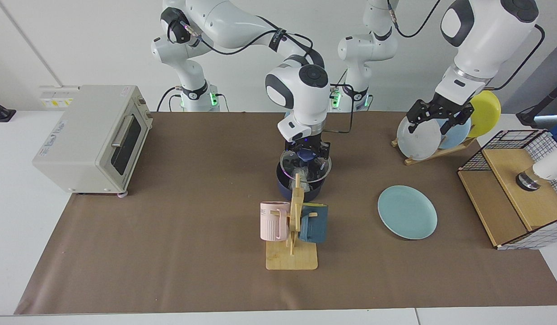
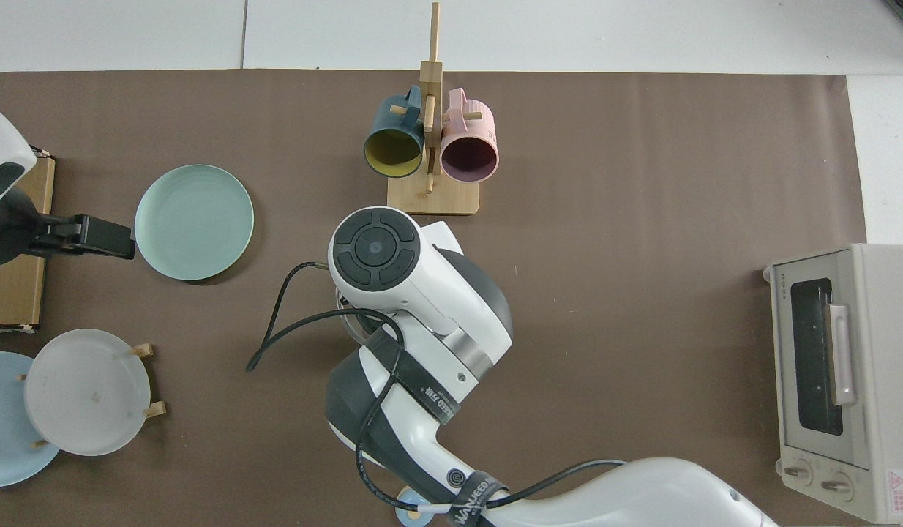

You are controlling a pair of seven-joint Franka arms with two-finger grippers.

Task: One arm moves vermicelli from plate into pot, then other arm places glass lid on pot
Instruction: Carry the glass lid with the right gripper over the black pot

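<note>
the right gripper has its jaws closed on the dark knob of the glass lid, holding it level a little above the pot. through the glass the vermicelli shows inside the pot. the plate lies bare on the worktop. the left gripper waits by the dish rack, jaws wide and holding nothing.
</note>
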